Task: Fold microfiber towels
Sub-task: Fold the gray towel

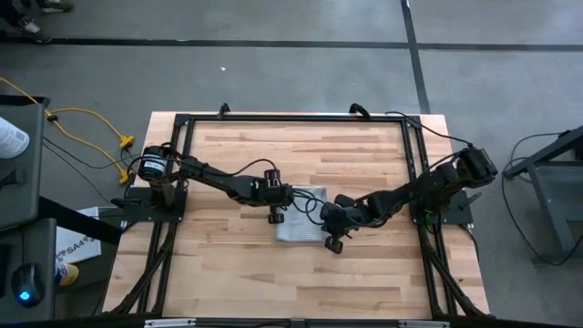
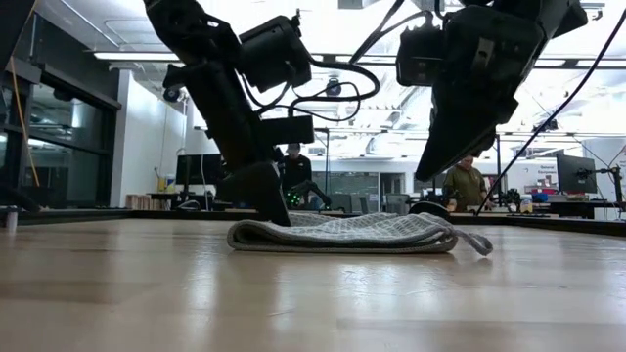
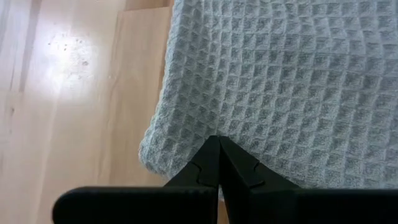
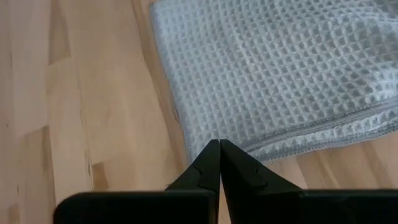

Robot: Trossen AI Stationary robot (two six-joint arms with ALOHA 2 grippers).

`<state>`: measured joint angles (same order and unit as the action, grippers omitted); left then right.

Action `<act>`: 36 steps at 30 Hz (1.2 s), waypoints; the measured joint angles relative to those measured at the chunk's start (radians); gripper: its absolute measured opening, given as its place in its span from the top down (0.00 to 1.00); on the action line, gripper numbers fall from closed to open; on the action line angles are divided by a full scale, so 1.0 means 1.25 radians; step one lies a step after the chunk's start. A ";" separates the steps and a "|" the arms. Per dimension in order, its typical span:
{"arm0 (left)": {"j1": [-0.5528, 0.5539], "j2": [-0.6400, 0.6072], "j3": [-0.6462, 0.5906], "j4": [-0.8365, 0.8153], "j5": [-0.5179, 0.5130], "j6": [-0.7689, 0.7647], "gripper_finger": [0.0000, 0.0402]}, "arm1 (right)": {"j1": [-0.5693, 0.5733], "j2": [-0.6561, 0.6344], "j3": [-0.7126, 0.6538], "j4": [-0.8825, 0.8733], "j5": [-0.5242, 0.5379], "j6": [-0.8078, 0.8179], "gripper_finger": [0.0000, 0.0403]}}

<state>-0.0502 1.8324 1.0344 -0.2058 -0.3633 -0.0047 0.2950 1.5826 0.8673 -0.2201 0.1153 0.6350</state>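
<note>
Scanning for writing, you'll find none readable. Your microfiber towel [image 1: 301,217] is pale grey-blue waffle weave, folded flat mid-way across the wooden table [image 1: 364,273]. Left gripper [image 3: 219,152] sits pinched together at its edge; right gripper [image 4: 219,155] is likewise closed, empty, just beside it.

Two matte black jointed arms, left arm [image 1: 223,180] and right arm [image 1: 410,193], boxy link housings, looped black cables along each, black wedge-shaped fingers [image 3: 211,168] meeting in a point, black crossbar beneath them
</note>
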 joint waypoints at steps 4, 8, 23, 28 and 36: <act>-0.001 0.000 0.000 -0.001 -0.007 0.000 1.00 | 0.005 0.000 0.000 0.000 0.026 0.002 0.99; -0.011 -0.009 0.000 -0.018 -0.007 0.001 1.00 | -0.006 0.000 0.000 0.000 0.061 0.002 0.99; -0.116 -0.146 0.016 -0.139 0.116 -0.027 0.98 | 0.013 -0.001 0.000 0.018 -0.015 -0.008 0.99; -0.188 -0.146 0.016 -0.145 0.143 -0.015 0.93 | 0.035 -0.001 0.000 0.022 -0.017 -0.055 0.99; -0.293 -0.144 0.016 -0.178 0.042 0.031 0.86 | 0.056 -0.001 0.000 0.030 -0.008 -0.121 0.99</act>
<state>-0.4166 1.6527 1.0542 -0.4278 -0.3108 0.0341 0.3652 1.5818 0.8673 -0.1831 0.1047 0.4838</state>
